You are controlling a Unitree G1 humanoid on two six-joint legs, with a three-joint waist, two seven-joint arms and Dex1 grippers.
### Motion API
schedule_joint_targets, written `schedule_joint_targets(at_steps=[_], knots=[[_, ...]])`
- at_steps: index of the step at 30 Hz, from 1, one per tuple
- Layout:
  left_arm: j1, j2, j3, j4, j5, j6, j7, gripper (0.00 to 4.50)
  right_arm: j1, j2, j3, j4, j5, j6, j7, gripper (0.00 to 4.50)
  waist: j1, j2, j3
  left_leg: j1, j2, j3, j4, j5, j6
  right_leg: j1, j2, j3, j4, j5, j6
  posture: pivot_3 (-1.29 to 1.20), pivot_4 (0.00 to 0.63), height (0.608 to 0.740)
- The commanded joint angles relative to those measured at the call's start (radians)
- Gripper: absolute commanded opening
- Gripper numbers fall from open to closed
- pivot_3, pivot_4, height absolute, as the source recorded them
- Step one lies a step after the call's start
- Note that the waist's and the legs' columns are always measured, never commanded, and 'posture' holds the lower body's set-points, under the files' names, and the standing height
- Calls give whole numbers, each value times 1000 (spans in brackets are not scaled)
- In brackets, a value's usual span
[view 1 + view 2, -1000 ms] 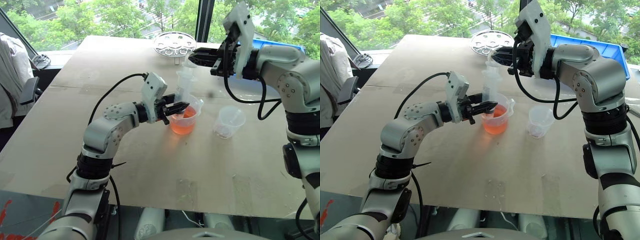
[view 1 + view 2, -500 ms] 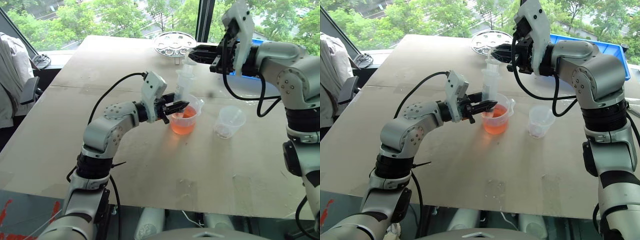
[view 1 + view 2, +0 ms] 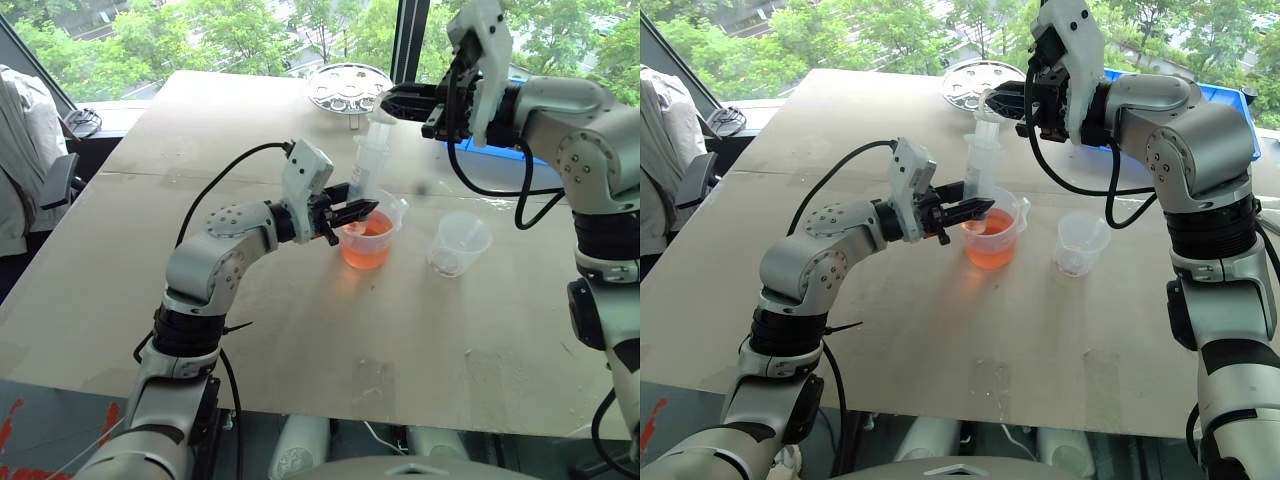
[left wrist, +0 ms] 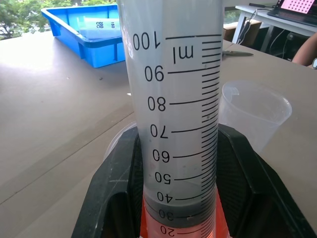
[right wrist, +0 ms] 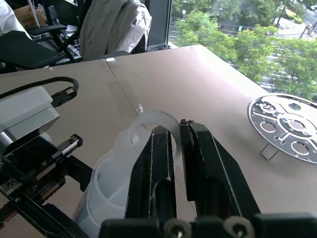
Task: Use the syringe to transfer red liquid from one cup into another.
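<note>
The syringe [image 3: 372, 160], a clear barrel with dark printed markings [image 4: 178, 99], stands upright with its tip down inside the wider handled beaker [image 3: 367, 245]. The beaker holds the red liquid [image 3: 366, 252]. A little red liquid shows in the barrel below the dark seal [image 4: 178, 210]. My left gripper [image 3: 362, 210] is shut on the barrel just above the beaker's rim. At the top of the syringe, my right gripper [image 3: 392, 100] is shut on the ring-shaped plunger end [image 5: 148, 124]. The small tapered cup [image 3: 458, 243] stands to the right of the beaker, apart from it.
A round metal rack [image 3: 349, 87] lies at the table's far edge. A blue tray [image 3: 1200, 90] sits at the far right behind my right arm. A chair with a grey jacket [image 3: 20, 150] stands off the table's left side.
My right gripper and the plunger ring sit slightly higher than a second ago. My left gripper, the barrel and both cups have not moved.
</note>
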Motion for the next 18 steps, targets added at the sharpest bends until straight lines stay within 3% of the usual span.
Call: schedule_joint_targets(at_steps=[1,18], knots=[[45,5,-76,-35,-10,23,-48,1397,-94,-57,-115,3,-72,-90,-55,38,0,0,0,0,0,0,0,0,0,0,0,0,0,0,0,0,150,740],[25,-82,-10,-36,-25,-103,-56,1397,-66,-63,-108,-25,-39,-69,-20,38,0,0,0,0,0,0,0,0,0,0,0,0,0,0,0,0,150,740]])
